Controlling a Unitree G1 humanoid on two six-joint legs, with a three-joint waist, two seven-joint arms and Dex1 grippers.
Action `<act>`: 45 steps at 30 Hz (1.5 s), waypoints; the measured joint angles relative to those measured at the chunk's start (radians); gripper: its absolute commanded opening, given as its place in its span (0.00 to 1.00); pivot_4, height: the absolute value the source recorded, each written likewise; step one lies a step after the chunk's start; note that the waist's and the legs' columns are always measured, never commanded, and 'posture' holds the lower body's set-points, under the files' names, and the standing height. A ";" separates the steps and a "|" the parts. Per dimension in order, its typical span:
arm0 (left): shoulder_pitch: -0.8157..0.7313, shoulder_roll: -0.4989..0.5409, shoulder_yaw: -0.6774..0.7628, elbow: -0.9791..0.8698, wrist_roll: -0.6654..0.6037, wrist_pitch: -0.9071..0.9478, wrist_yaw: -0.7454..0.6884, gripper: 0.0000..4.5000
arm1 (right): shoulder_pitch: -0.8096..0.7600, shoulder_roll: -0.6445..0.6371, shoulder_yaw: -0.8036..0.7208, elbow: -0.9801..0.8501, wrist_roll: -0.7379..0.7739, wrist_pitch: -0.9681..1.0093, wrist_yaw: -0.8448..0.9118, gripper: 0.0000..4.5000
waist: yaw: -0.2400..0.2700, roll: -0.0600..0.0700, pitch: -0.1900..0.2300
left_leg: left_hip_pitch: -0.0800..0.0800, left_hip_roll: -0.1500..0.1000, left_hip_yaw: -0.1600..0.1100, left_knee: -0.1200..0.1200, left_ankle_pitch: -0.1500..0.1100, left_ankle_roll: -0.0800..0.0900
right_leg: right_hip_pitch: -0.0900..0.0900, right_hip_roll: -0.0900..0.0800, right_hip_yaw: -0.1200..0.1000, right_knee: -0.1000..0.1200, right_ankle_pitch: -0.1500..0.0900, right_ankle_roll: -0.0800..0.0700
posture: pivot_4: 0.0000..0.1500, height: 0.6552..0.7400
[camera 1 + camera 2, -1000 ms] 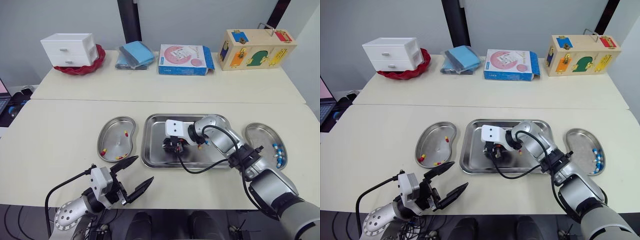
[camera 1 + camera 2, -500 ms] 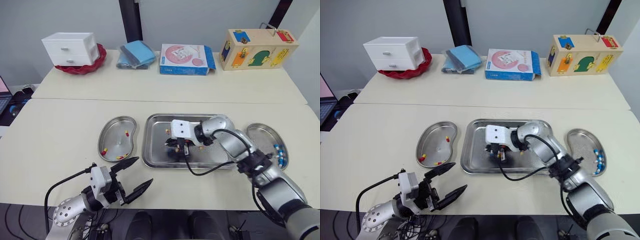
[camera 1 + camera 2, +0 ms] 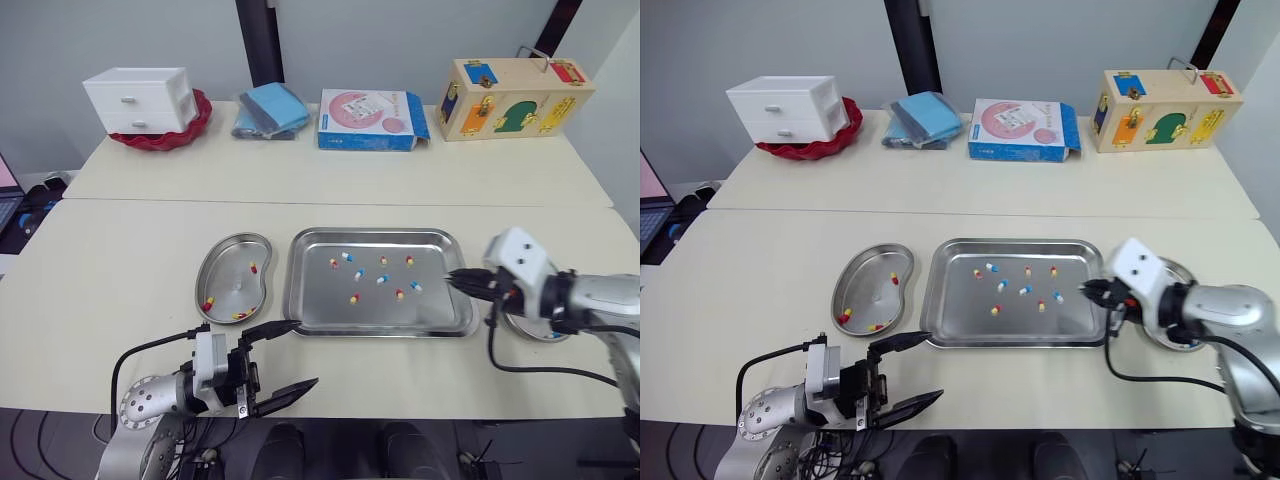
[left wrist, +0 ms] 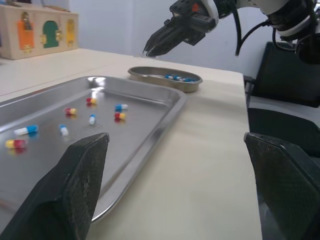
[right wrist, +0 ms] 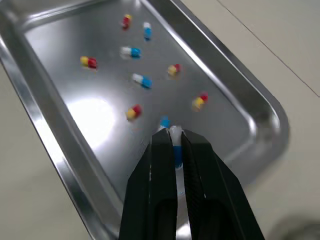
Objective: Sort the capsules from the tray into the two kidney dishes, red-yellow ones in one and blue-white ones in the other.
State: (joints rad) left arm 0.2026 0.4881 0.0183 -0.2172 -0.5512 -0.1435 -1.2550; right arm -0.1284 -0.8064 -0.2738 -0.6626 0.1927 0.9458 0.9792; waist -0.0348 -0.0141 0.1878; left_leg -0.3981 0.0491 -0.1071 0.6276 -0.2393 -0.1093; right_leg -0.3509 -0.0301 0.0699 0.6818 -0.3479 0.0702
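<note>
A steel tray (image 3: 322, 305) in the table's middle holds several loose capsules (image 3: 381, 279), red-yellow and blue-white. The left kidney dish (image 3: 228, 252) has a few red-yellow capsules (image 3: 207, 303). The right kidney dish (image 4: 150, 74) holds blue-white ones and sits partly behind my right arm. Over the tray's right edge, my right gripper (image 3: 452, 281) is shut on a blue-white capsule (image 5: 175, 145). My left gripper (image 3: 298, 353) stands wide open by the table's front edge, in front of the tray's left corner, with nothing in it.
On the far table stand a white drawer unit (image 3: 138, 98) in a red bowl, folded blue cloth (image 3: 270, 109), a flat blue box (image 3: 370, 119) and a wooden toy box (image 3: 512, 97). A seam (image 3: 200, 200) joins the two tables.
My right gripper has left the tray's middle and moved right to its right edge, carrying a blue-white capsule. The left gripper has shifted slightly right along the front edge.
</note>
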 measured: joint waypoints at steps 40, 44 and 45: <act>-0.024 0.035 0.089 -0.004 -0.011 0.088 0.120 1.00 | 0.319 -0.009 -0.292 0.112 0.022 -0.220 -0.177 1.00 | 0.002 0.001 -0.001 | 0.001 0.000 0.000 0.000 0.000 0.000 | 0.002 0.000 0.000 0.000 0.000 0.000 | 1.00 1.00; 0.036 0.154 0.177 -0.023 0.034 0.215 0.234 1.00 | 0.359 0.050 -0.296 0.076 0.089 -0.312 -0.142 1.00 | 0.003 0.001 -0.001 | 0.001 0.000 0.000 0.000 0.000 0.000 | 0.002 0.000 0.000 0.000 0.000 0.000 | 1.00 1.00; 0.050 0.179 0.212 -0.020 0.042 0.246 0.258 1.00 | 0.377 0.063 -0.298 0.066 0.105 -0.343 -0.132 1.00 | 0.003 0.001 -0.001 | 0.001 0.000 0.000 0.000 0.000 0.000 | 0.002 0.000 0.000 0.000 0.000 0.000 | 1.00 1.00</act>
State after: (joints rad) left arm 0.2526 0.6674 0.2300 -0.2371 -0.5091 0.1029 -0.9968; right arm 0.2482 -0.7436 -0.5722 -0.5968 0.2976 0.6027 0.8472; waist -0.0322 -0.0134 0.1873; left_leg -0.3967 0.0492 -0.1075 0.6280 -0.2392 -0.1092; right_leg -0.3486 -0.0303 0.0694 0.6818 -0.3480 0.0705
